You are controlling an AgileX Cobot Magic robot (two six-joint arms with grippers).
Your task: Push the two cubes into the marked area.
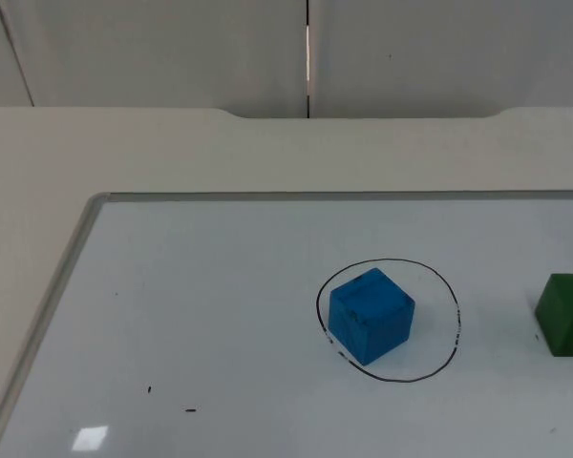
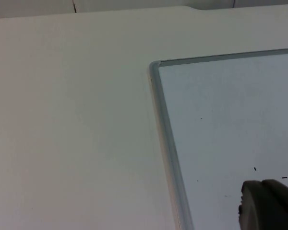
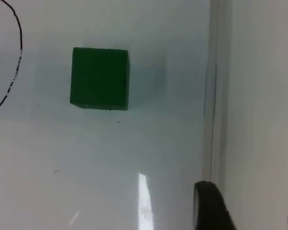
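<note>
On the whiteboard [image 1: 220,315], the blue cube [image 1: 371,315] sits inside the black drawn circle [image 1: 449,296], crowding the ring's 9 o'clock side, so judged from how it lies, half the job is done. The green cube [image 1: 565,315] stands well apart from the ring, out past its 3 o'clock edge at the border of the top view, and has yet to be pushed in. From the right wrist, the green cube [image 3: 100,78] shows whole and square to the board, with an arc of the circle [image 3: 17,62] off at its 9 o'clock and the whiteboard's metal frame [image 3: 213,96] running past at its 3 o'clock. The right gripper [image 3: 249,211] hangs back from the cube toward the frame; two dark fingertips [image 3: 209,206] stand with a fair gap between them, so I take the claw as spread, probably ready to come in behind the cube and shove it toward 9 o'clock. The left gripper [image 2: 269,206] waits near the board's far-left corner [image 2: 156,67]; it is shut. Beyond the board lie bare table [image 1: 172,153] and the grey partition wall [image 1: 172,48].
</note>
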